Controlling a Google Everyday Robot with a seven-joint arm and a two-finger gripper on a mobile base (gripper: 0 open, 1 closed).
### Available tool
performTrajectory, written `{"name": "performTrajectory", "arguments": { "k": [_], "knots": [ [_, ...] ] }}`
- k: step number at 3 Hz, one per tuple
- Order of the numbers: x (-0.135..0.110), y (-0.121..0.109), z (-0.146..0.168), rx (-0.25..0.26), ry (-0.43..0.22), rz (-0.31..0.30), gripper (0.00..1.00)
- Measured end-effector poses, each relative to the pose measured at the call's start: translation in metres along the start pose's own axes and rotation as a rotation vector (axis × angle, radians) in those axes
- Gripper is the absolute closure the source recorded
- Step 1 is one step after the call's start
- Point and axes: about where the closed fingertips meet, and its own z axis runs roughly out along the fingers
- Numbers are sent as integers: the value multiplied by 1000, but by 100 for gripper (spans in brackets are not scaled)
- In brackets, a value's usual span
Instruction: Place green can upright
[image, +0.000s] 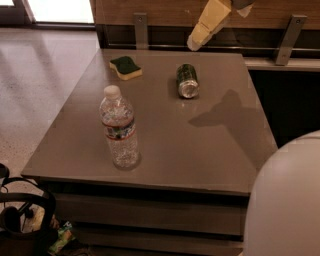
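can (187, 80) lies on its side on the far half of the bench (165, 150), one silver end turned toward the near edge. the sponge (125, 67) sits off to its left, apart from it. the bottle (119, 127) stands upright at the near left, well away. the jaws are at the pale tip of the arm (210, 22), up in the air over the far edge, just beyond the can and touching nothing. you cannot tell from here whether they stand wide or narrow. the arm's shadow (227, 115) falls on the bench to the right of the can.

by my reading you are in the approach step: nothing is gripped and the can is not yet upright. next you need to bring the jaws down over the can, set across its round body rather than along its length, and wide enough to clear it. then close, lift, turn it so one silver end faces down, and set it on bare bench. it may roll sideways if one side touches first, so come down centred.
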Motion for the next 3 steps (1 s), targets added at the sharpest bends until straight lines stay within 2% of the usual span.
{"name": "performTrajectory", "arguments": {
  "k": [1,2,3],
  "knots": [
    [-11,-1,22,-36,-10,103,0],
    [-11,2,53,-92,-9,252,0],
    [2,9,78,-122,17,385,0]
  ]
}}
